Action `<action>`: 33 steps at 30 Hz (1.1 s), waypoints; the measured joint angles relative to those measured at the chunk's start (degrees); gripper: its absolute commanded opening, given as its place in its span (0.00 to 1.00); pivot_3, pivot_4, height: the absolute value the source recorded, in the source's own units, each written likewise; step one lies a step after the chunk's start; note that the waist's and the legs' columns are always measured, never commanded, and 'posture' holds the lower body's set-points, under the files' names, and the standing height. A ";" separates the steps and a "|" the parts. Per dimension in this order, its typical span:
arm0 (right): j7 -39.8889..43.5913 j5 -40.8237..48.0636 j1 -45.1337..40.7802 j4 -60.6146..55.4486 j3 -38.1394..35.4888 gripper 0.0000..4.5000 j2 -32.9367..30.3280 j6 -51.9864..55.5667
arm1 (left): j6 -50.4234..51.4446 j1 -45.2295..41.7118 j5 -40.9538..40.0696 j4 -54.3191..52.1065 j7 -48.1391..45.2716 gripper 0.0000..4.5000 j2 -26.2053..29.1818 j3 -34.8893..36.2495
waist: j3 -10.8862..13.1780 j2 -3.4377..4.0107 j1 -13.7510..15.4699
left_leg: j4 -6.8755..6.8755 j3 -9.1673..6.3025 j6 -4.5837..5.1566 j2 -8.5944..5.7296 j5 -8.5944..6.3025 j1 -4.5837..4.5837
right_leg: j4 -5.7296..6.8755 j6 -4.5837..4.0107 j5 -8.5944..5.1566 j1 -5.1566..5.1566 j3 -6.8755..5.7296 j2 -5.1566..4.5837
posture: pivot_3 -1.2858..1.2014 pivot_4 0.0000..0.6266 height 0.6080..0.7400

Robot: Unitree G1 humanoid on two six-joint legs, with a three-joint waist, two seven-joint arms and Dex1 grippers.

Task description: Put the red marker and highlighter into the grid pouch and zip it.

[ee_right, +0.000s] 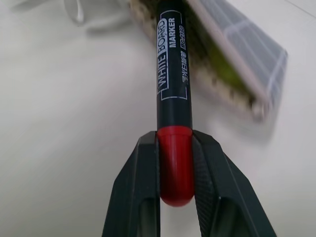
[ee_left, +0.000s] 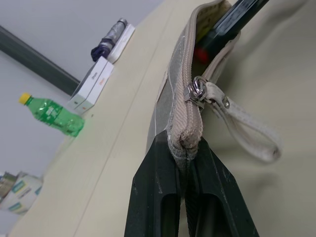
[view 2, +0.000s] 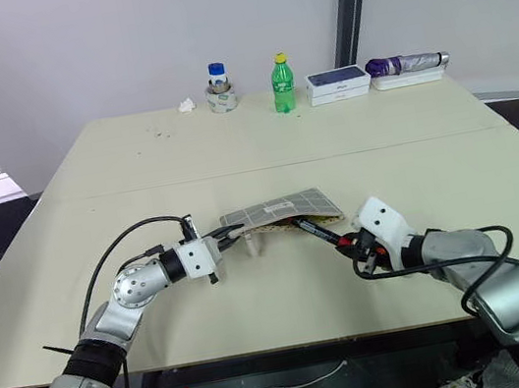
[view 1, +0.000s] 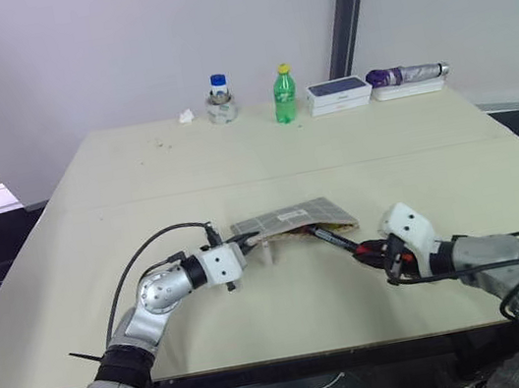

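Step in hand: loading the marker [ee_right: 174,94] into the pouch [view 1: 292,218].

Left pincer [ee_left: 186,158] clamped shut on the pouch's closed end seam, holding it up off the surface [view 1: 261,144] with the mouth facing the right arm. Zipper pull [ee_left: 196,92] sits near that pinched end, so the mouth is open along most of its length; strap loop [ee_left: 247,131] hangs loose.

Right pincer [ee_right: 175,163] gripping the marker by its red end, black barrel aimed at the opening. In the left wrist view the front of the marker is already inside the mouth. Something yellow-green shows inside the pouch in the right wrist view, likely the highlighter [ee_right: 219,66], though I cannot confirm it.

Next move, as I judge it: push the marker further in along its own axis, keeping it in line with the mouth, then let go only once most of the barrel is seated. Left grip must hold firm. Zipping comes after.
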 measured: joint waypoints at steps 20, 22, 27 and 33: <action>6.59 -26.15 -21.39 25.31 20.19 0.31 3.66 -40.26 | -0.57 -0.66 1.15 -0.44 -1.98 0.00 1.92 -0.85 | 0.01 0.01 -0.06 | 0.02 0.02 -0.03 -0.03 0.02 -0.03 | 0.00 0.00 0.00 -0.06 0.01 0.00 | 0.52 0.24 1.00; 8.39 -23.81 -20.84 25.24 19.65 0.50 4.72 -40.34 | -0.54 -0.26 1.09 -0.44 -1.68 0.00 2.83 -0.25 | 0.01 0.01 -0.19 | 0.01 0.01 -0.03 -0.01 0.02 -0.03 | 0.00 0.00 0.00 -0.05 0.01 0.03 | 0.52 0.24 1.00; 8.34 -19.87 -18.48 23.23 14.76 0.95 5.55 -37.08 | -0.48 0.82 0.13 -0.53 -1.63 0.00 4.29 0.62 | 0.01 0.02 0.11 | 0.03 0.02 -0.03 0.00 0.02 -0.03 | 0.01 0.00 0.00 -0.04 0.01 0.01 | 0.52 0.24 1.00; 10.92 -6.32 -11.91 12.27 4.79 0.95 5.18 -26.28 | 0.31 1.15 -0.03 -0.62 -1.45 0.00 3.80 0.68 | 0.01 0.02 0.29 | 0.03 0.00 -0.02 0.03 0.01 -0.03 | 0.00 0.00 0.00 0.01 0.00 0.01 | 0.52 0.24 1.00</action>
